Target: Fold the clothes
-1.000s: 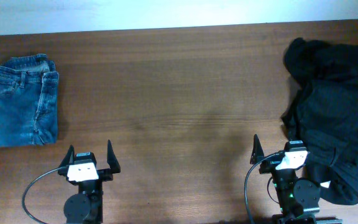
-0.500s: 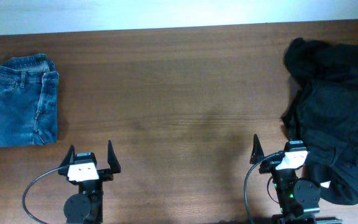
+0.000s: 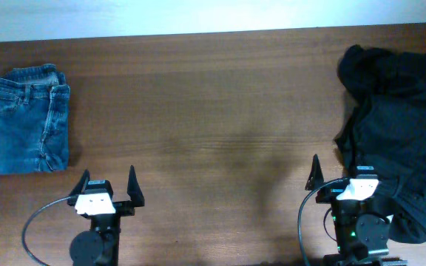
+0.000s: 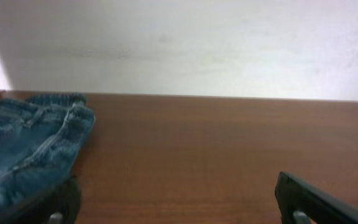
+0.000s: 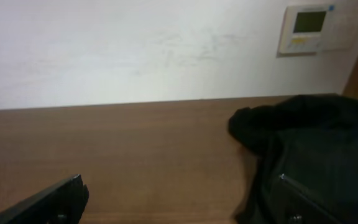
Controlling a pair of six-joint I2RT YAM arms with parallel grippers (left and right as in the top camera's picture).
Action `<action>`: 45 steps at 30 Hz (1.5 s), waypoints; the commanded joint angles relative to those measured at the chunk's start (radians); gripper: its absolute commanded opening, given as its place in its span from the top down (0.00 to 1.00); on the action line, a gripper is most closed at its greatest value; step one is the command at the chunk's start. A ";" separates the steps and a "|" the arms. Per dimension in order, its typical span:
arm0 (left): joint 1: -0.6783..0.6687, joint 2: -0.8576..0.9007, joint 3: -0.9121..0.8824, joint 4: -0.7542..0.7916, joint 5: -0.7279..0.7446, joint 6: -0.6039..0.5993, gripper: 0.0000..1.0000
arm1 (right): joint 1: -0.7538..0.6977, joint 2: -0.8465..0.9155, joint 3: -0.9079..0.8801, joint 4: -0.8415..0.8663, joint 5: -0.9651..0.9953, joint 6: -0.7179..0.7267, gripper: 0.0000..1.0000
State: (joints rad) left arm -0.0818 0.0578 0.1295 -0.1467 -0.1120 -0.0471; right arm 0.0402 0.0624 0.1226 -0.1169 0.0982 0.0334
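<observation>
A pile of crumpled black clothes (image 3: pixel 401 125) lies at the right end of the table. It also shows in the right wrist view (image 5: pixel 316 143). A pair of folded blue denim jeans (image 3: pixel 24 118) lies at the far left and also shows in the left wrist view (image 4: pixel 30 143). My left gripper (image 3: pixel 108 181) is open and empty near the front edge, right of the jeans; its fingers frame bare wood in its wrist view (image 4: pixel 185 208). My right gripper (image 3: pixel 342 171) is open and empty, its right finger at the edge of the black pile (image 5: pixel 179 202).
The brown wooden table (image 3: pixel 213 111) runs the full width, with a white wall behind it. A wall thermostat (image 5: pixel 309 28) hangs at the upper right of the right wrist view. Cables loop beside both arm bases at the front edge.
My right arm has shifted a little to the right, closer to the black pile. The left arm has risen slightly; the jeans and the pile have not moved.
</observation>
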 commanded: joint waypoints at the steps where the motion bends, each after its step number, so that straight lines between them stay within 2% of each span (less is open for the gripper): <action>1: 0.006 0.112 0.132 -0.039 0.014 -0.009 0.00 | 0.005 0.110 0.122 -0.018 0.040 0.008 0.01; 8: 0.006 0.413 0.344 -0.120 0.014 -0.009 0.00 | 0.005 0.430 0.377 -0.102 0.042 0.008 0.01; 10: 0.006 0.504 0.415 -0.173 0.014 -0.009 0.00 | 0.005 0.532 0.465 -0.177 0.042 0.008 0.01; 11: 0.006 0.614 0.499 -0.232 0.016 -0.009 0.00 | 0.005 0.639 0.552 -0.267 0.042 0.001 0.01; 17: 0.006 0.824 0.685 -0.347 0.055 -0.010 0.00 | 0.004 0.948 0.814 -0.539 0.041 0.002 0.01; 23: 0.006 0.866 0.723 -0.363 0.137 -0.010 0.00 | -0.022 1.131 0.963 -0.726 0.074 0.011 0.01; 27: 0.006 0.866 0.723 -0.363 0.135 -0.010 0.00 | -0.220 1.172 0.971 -0.762 0.063 0.138 0.01; 32: 0.006 0.866 0.723 -0.362 0.132 -0.009 0.00 | -0.515 1.279 0.970 -0.770 -0.041 0.140 0.01; 40: 0.006 0.866 0.723 -0.363 0.132 -0.009 0.00 | -0.701 1.550 0.970 -0.732 -0.108 0.141 0.01; 45: 0.006 0.866 0.723 -0.363 0.132 -0.009 0.00 | -0.753 1.658 0.970 -0.681 -0.154 0.140 0.01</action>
State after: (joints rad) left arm -0.0818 0.9234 0.8288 -0.5125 0.0048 -0.0502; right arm -0.6895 1.6791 1.0771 -0.8177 -0.0139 0.1616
